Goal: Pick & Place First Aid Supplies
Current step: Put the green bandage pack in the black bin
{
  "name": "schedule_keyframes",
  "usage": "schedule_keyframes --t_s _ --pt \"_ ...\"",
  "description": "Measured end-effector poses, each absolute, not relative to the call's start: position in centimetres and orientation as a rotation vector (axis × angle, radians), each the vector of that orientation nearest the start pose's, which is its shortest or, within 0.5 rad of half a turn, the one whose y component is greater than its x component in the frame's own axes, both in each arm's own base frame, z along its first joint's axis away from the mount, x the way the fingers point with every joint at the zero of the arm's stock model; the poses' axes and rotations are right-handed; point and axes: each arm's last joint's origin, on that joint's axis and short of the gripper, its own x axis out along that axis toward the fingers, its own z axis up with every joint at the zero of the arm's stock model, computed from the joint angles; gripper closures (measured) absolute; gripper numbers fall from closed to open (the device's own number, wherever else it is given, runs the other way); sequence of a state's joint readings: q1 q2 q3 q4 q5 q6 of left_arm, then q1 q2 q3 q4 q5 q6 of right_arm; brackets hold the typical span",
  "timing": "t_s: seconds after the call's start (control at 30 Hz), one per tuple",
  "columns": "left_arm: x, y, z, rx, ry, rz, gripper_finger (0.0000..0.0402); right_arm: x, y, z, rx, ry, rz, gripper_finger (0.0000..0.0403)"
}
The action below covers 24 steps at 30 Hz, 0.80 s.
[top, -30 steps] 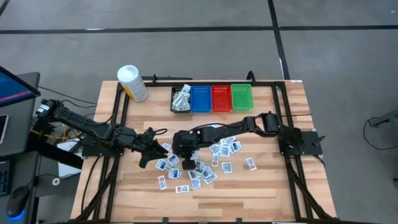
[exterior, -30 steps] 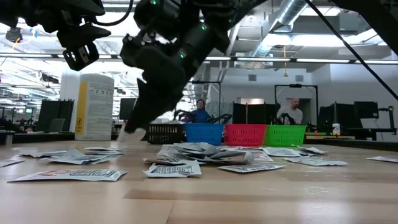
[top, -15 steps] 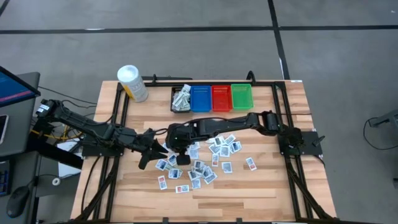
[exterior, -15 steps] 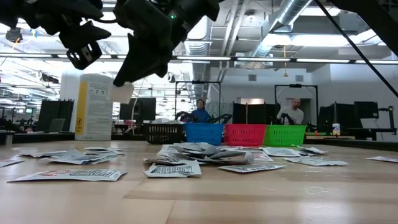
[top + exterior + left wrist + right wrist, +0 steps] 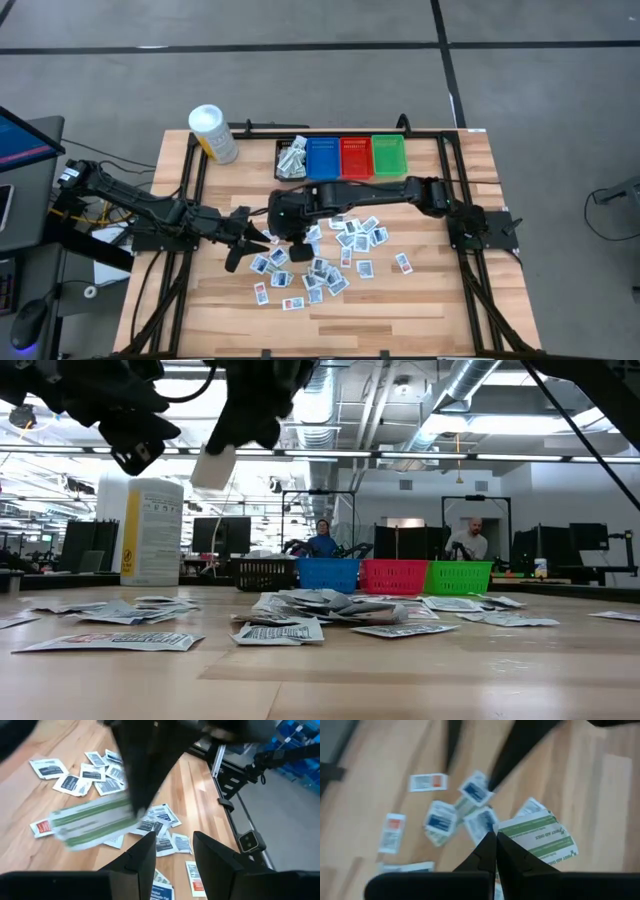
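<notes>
Several first aid supplies point(image 5: 325, 258), small flat packets, lie scattered on the wooden table's middle, and more fill the black bin point(image 5: 291, 160). My right gripper point(image 5: 283, 222) hangs above the pile's left end, shut on a white packet with green stripes point(image 5: 535, 837). That packet also shows in the low view as a pale packet point(image 5: 213, 465) and in the left wrist view as the striped packet point(image 5: 90, 822). My left gripper point(image 5: 250, 243) waits just left of the pile, above the table, open with nothing between its fingers point(image 5: 142, 857). My right gripper pinches the green-striped packet by one short end point(image 5: 506, 831) between its two fingers. The fingers slant down from the table's right side. The packet is lifted clear of the table and sticks out sideways and down from the fingertips point(image 5: 132, 807).
A blue bin point(image 5: 323, 157), a red bin point(image 5: 356, 157) and a green bin point(image 5: 388, 155) stand in a row beside the black one at the far edge. A white tub point(image 5: 212, 133) stands at the far left corner. Two people point(image 5: 322, 538) sit in the room behind.
My right gripper has risen from the pile with the green-striped packet, which is now lifted well clear of the table. The gripper has stayed shut on it throughout.
</notes>
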State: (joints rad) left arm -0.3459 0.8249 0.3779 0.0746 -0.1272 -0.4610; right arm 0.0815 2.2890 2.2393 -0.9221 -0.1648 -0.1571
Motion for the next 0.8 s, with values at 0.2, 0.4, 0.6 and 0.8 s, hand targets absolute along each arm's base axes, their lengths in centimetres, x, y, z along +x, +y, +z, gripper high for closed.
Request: schedule_keyframes --t_s 0.2,0.4,0.6,0.8 --pt "16.8 -5.6 21.0 -0.235 0.391 -0.118 0.0271 49.2 4.0 29.9 -0.004 0.875 0.443 0.0402" --pt "16.9 -5.3 21.0 -0.037 0.368 -0.074 0.0271 49.1 3.5 30.6 0.144 0.858 0.559 0.0402" --pt "16.9 -5.3 21.0 0.052 0.362 -0.087 0.0271 49.2 3.3 30.4 0.156 0.864 0.554 0.0402" --pt "16.9 -5.3 21.1 0.053 0.359 -0.088 0.0271 49.5 3.2 30.5 0.137 0.833 0.531 0.0402"
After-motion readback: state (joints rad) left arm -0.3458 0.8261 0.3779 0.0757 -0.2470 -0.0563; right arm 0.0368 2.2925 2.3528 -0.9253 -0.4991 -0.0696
